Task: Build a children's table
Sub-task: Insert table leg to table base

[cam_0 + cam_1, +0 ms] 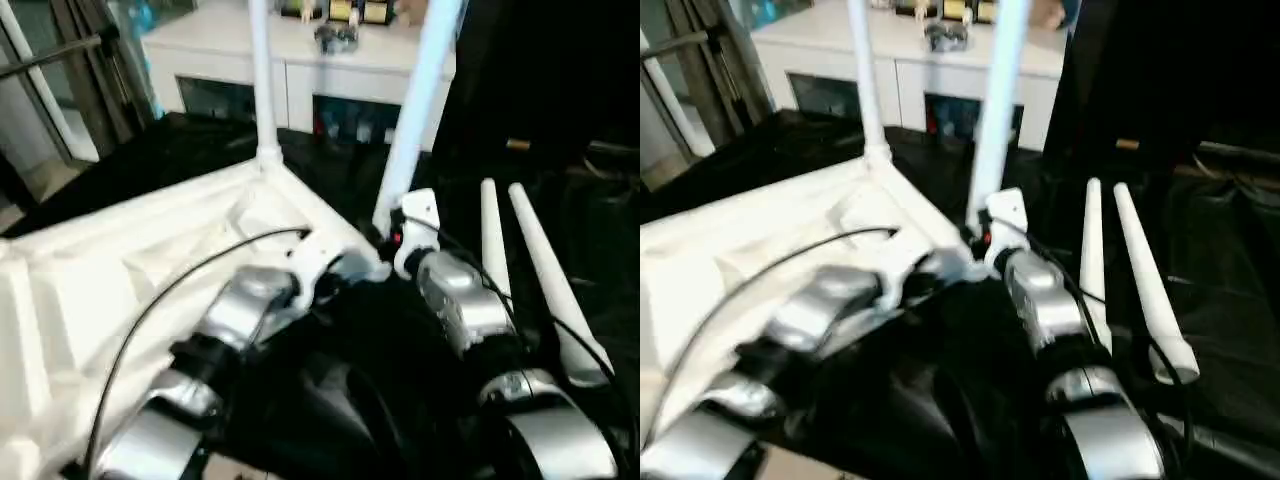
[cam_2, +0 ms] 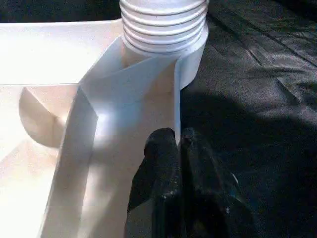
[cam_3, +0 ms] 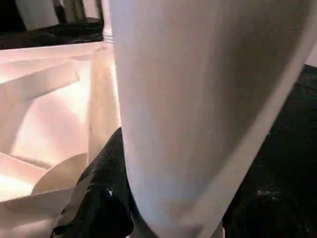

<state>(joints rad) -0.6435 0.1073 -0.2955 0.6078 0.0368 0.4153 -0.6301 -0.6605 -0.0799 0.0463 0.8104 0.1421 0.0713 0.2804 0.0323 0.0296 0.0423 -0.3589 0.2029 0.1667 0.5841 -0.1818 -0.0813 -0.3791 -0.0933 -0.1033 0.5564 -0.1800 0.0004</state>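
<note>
Left eye view: white plastic rectangular tabletop (image 1: pixel 120 290), ribbed underside up, lying on a black sheet (image 1: pixel 600 230). One white tubular leg (image 1: pixel 262 70) stands upright in the far corner socket. A second white tubular leg (image 1: pixel 420 100) rises steeply, leaning slightly, beside the near corner.

Right end effector (image 3: pixel 163 218): black fingers (image 3: pixel 99 198) half spread around the second leg's lower end, grasping it.

Left end effector (image 2: pixel 181 148): fingers clenched together, gripping the tabletop's edge rib between them just short of a threaded corner socket (image 2: pixel 163 25).

Key relation: the held leg's long axis runs near vertical, its foot just beside the tabletop corner; the right arm is nearer and carries it.

Spare: two white tubular legs (image 1: pixel 530 270) lying side by side on the sheet, right of the right arm.
</note>
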